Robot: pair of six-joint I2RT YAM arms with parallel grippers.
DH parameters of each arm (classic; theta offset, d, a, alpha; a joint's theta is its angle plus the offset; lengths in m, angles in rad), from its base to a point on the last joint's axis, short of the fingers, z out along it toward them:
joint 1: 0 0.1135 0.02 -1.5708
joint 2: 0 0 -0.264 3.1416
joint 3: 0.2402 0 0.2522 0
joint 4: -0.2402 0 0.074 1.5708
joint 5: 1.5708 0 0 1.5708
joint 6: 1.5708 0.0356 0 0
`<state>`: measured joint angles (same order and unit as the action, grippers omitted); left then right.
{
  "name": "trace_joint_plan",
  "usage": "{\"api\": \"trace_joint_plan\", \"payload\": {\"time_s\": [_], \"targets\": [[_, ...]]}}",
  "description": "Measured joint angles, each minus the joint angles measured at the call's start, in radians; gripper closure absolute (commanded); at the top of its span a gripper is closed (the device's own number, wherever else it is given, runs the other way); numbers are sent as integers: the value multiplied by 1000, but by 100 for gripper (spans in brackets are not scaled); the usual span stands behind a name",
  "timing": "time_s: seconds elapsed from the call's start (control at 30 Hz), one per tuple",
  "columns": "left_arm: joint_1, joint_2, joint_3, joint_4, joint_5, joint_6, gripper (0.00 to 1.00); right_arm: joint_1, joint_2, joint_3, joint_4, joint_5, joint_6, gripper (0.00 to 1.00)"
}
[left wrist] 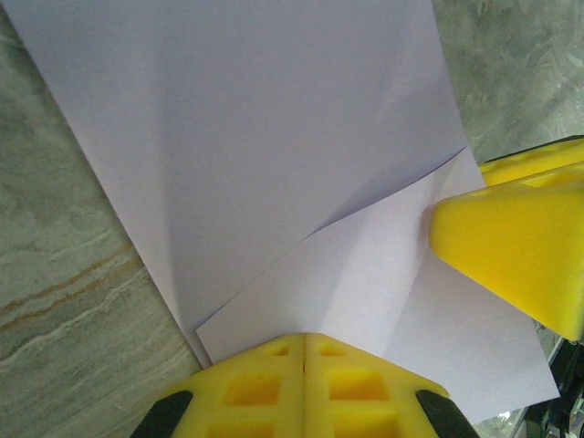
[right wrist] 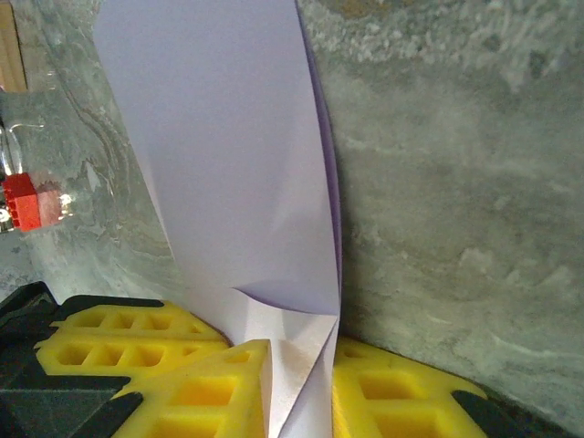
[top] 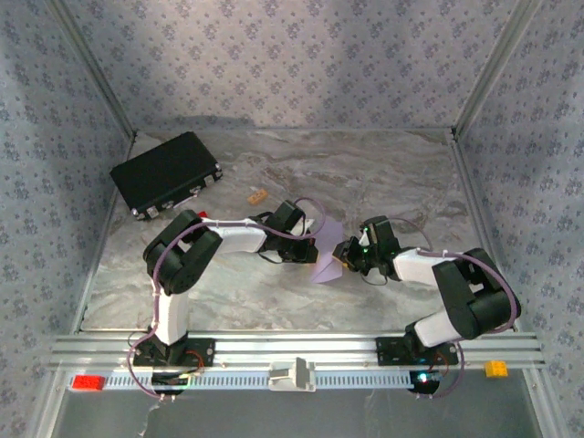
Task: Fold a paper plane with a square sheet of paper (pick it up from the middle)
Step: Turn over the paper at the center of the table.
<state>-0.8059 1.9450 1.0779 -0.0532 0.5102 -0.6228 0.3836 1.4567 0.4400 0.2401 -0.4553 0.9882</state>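
Left wrist: left claw point(left wrist: 306, 342) pinches and right claw point(right wrist: 301, 365) is part open around the square sheet of paper point(left wrist: 265, 137).

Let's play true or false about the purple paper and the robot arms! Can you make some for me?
1. The paper is pale lilac. True.
2. The left gripper is shut on the paper. True.
3. The paper is flat, with no folds. False: it is creased and one flap is folded over.
4. The paper runs between the fingers of the right gripper. True.
5. The black case lies open at the right. False: it is closed, at the back left.
6. The red block sits on the paper. False: it is off to one side, apart from the paper.
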Motion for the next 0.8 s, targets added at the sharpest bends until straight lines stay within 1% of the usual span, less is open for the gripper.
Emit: {"api": "trace_joint_plan", "payload": {"time_s": [0.2,0.27,0.37,0.53,0.63,0.7,0.8], "targets": [[0,0,-1,2,0,-4,100,-4,0,-4,18,-5,0,85],[0,0,-1,2,0,-7,98,-6,0,-6,23,-6,0,88],[0,-2,-2,2,0,-8,96,-6,0,-11,28,-6,1,89],[-2,-25,-26,3,-3,-13,84,-6,-22,-14,18,-5,-1,92],[-2,-61,-50,4,-10,-19,80,-6,-74,-14,-10,-1,-10,92],[-5,-101,-63,3,-26,-16,75,-6,-119,-11,-49,9,-26,92],[-9,-178,-74,0,-69,-14,73,-6,-190,9,-148,40,-67,92]]}}
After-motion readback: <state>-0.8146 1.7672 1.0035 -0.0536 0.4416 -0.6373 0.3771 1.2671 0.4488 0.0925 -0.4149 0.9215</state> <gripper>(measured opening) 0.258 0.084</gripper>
